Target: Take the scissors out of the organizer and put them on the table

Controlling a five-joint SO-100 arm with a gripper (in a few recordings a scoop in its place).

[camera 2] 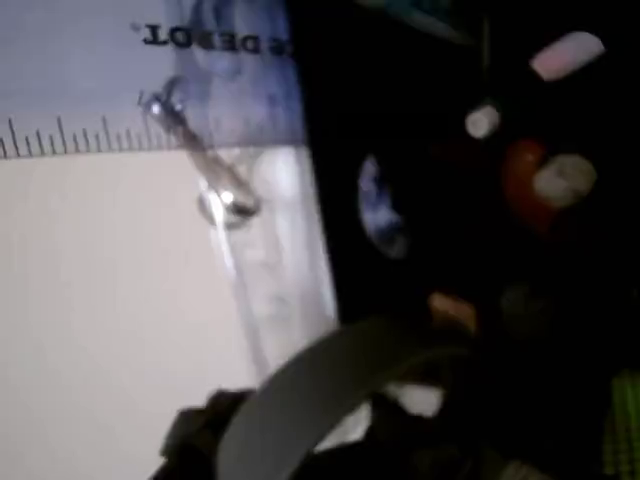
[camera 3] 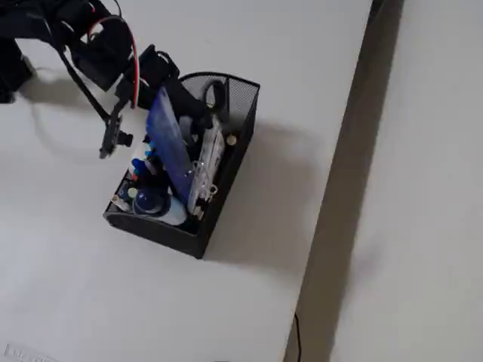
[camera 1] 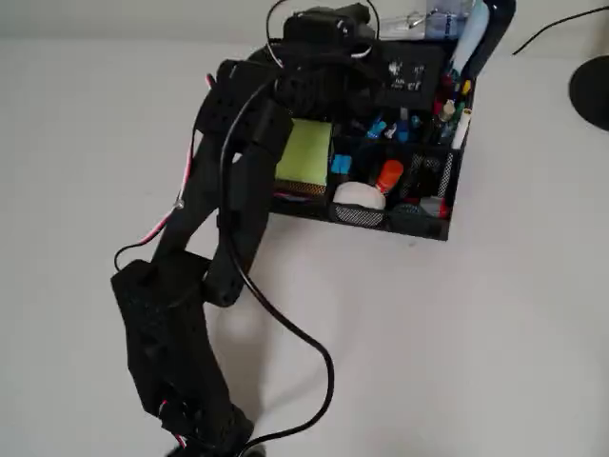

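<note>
The black mesh organizer stands on the white table at the top centre, holding yellow-green sticky notes, pens and markers. My black arm reaches over its left rear part, and the gripper hangs above the back compartment. In the fixed view the scissors' dark loop handles stick up at the far end of the organizer, just right of my gripper. The wrist view is blurred. A grey curved handle lies close below the camera. How the jaws stand is hidden.
A blue-tinted clear ruler and a binder clip stand in the back compartment. A black round object sits at the right edge. The arm's cable loops over the table. In the fixed view the table edge runs right of the organizer.
</note>
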